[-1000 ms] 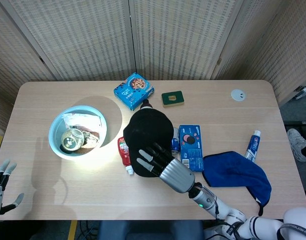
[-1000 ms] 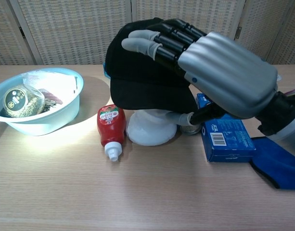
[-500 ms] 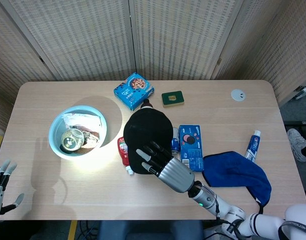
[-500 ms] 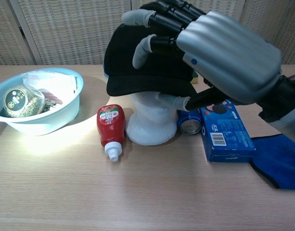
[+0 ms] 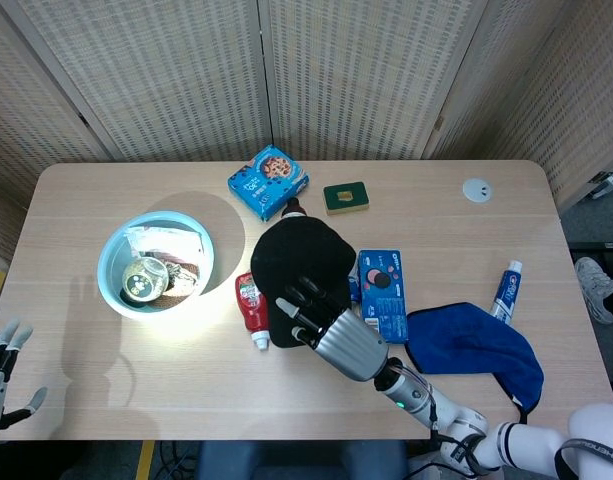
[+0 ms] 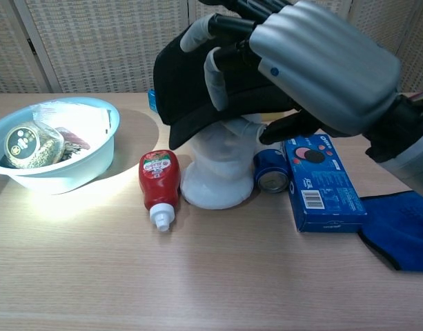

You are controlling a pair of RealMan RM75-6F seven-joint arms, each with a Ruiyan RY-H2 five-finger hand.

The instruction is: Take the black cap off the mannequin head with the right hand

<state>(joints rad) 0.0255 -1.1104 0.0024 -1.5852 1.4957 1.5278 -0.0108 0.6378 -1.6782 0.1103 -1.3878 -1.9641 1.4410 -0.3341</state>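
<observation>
Right hand [image 6: 315, 65] clamped over the crown of the black cap [image 6: 197, 83], fingers [image 6: 214, 69] draped across the front panel and thumb tucked beneath the brim edge, so the fabric is pinched rather than merely pressed. Cap tilted, raised on the side toward 3 o'clock and dipping toward 9, exposing the white face of the mannequin head [image 6: 221, 165] beneath; probably partly lifted, yet apparently in contact with the top of the form, so not free. In the head view, cap [image 5: 301, 260] seated near table centre with the hand [image 5: 331, 330] reaching in from 5 o'clock, a sensible approach given the arm's base at that corner.

Left hand [image 5: 1, 375] parked at the 8 o'clock edge of the table [image 5: 106, 400], fingers spread, grasping nothing, well clear of the work.

Crowded base around the form: ketchup bottle [image 6: 159, 186] lying just beside at 9 o'clock, blue can [image 6: 271, 172] and cookie box [image 6: 321, 183] close at 3. Hence a mostly upward pull likely wise, to avoid toppling the light head or sweeping neighbours. Pale blue bowl [image 6: 94, 162] of snacks further out at 9 o'clock, out of the path.
</observation>
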